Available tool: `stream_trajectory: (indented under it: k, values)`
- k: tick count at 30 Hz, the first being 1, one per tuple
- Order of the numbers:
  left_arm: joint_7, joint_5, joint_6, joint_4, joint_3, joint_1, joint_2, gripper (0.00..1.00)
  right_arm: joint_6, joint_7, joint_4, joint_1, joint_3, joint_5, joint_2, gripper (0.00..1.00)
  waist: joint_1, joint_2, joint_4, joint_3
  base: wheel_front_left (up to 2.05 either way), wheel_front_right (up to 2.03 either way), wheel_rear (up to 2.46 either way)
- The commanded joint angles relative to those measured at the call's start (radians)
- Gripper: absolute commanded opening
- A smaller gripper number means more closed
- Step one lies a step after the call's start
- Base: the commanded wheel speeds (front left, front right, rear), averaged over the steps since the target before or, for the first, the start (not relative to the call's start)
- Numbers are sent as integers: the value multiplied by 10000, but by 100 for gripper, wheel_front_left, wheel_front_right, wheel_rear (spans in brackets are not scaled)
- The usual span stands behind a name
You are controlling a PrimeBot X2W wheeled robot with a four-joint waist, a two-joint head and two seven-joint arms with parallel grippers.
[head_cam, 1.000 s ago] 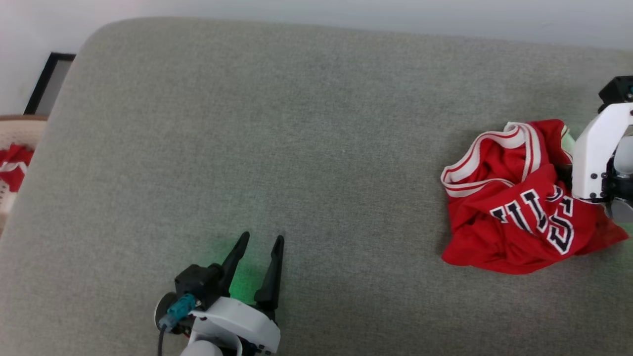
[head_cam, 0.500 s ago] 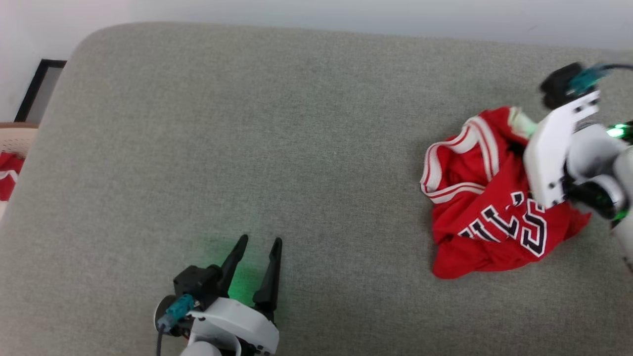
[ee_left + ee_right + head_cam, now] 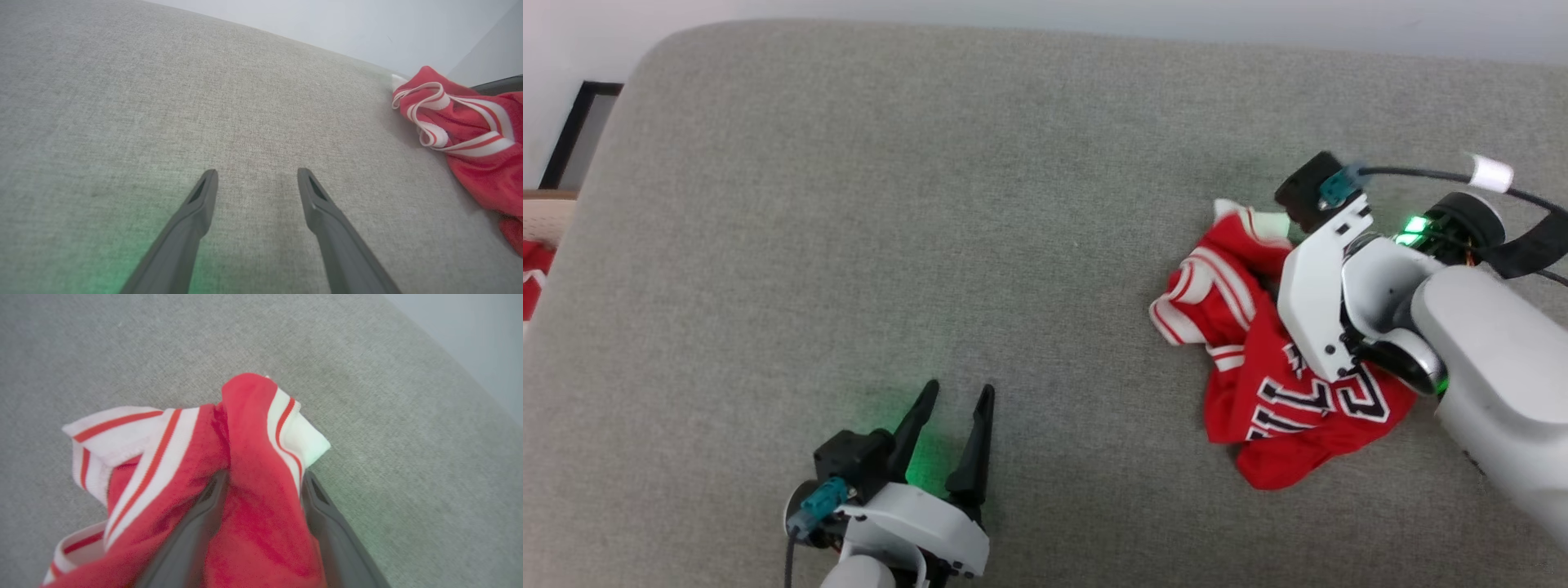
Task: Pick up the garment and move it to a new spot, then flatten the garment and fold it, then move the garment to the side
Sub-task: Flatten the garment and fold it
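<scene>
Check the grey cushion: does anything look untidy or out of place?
The red shirt lies crumpled in a heap near the right end of the grey cushion, with its striped trim twisted and its lettering creased. One fold is bunched between the fingers of the right pincer.

Garment (image 3: 1270,457) lettering — crumpled, illegible

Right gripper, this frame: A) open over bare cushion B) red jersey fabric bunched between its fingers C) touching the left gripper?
B: in the right wrist view, red fabric of the garment fills the gap between the two fingers of the right gripper.
</scene>
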State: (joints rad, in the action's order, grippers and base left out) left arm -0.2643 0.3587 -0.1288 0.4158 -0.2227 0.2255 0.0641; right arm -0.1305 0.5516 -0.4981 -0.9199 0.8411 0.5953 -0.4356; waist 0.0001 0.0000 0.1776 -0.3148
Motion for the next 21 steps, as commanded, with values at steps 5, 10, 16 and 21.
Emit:
stream_trajectory:
  k: [5,10,16,21]
  values:
    - [3,17,-23,14,157,-68,-32,100,-3,-186,297,-318,-420,601,-535,100,-1,0,-196,34,0,0,0]
    - [3,37,-23,14,0,121,-67,100,-3,56,836,-716,-849,1252,-1232,100,-1,0,-270,-185,0,0,0]
    - [7,120,-25,55,-299,384,-105,100,-3,348,937,-1508,-942,1769,-1647,100,-1,0,-58,-585,0,0,0]
    - [16,249,-5,153,-379,437,-106,100,-3,725,473,-1874,-20,1598,-1975,100,-1,0,227,-804,0,0,0]
